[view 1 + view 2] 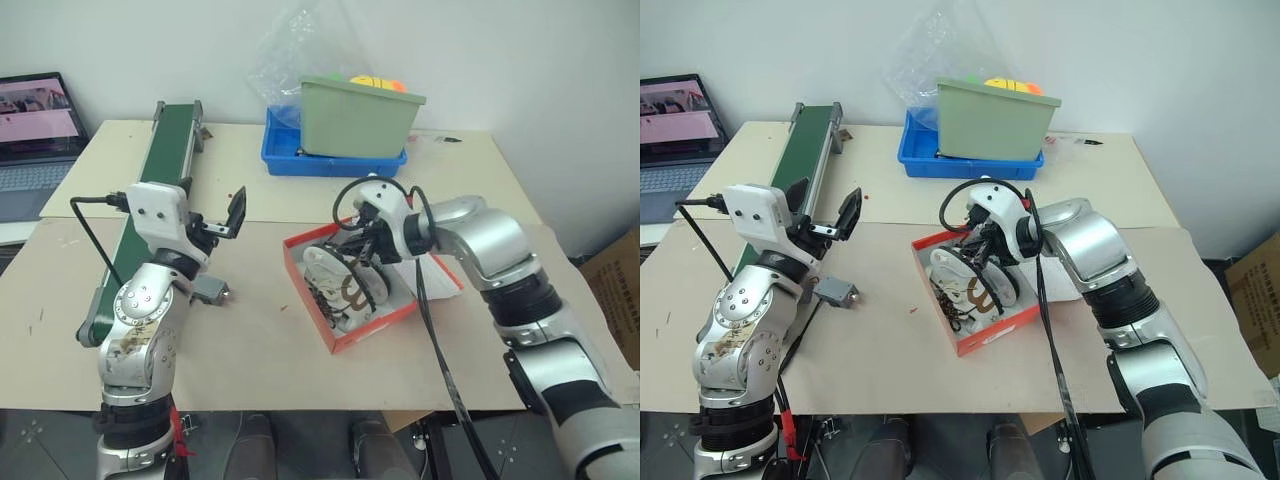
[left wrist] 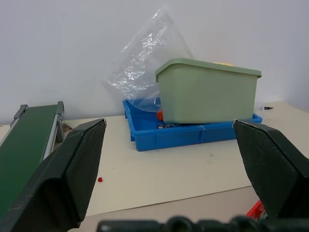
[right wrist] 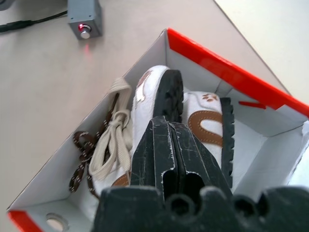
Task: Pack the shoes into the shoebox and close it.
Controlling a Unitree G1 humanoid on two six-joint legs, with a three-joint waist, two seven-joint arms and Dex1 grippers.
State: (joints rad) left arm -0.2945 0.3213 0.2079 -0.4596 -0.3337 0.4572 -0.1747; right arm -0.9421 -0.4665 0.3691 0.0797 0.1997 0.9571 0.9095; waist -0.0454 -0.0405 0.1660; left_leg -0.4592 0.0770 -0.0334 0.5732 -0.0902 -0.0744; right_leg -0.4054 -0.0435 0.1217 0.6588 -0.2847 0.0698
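From the head cameras, the red shoebox lies open near the middle of the table, lid flap out toward the table's right edge, with both shoes inside it. My right gripper reaches down into the box; my left gripper hangs above the table near the green conveyor.

In my left wrist view, my fingers stand wide apart with nothing between them, facing the green bin in the blue tray.

In my right wrist view, my fingers are pressed together, tips over the black sole of a shoe lying on its side. I judge the shoes are not yet settled, so I should keep adjusting them without snagging the loose laces, tuck those below the rim, then swing the lid over.
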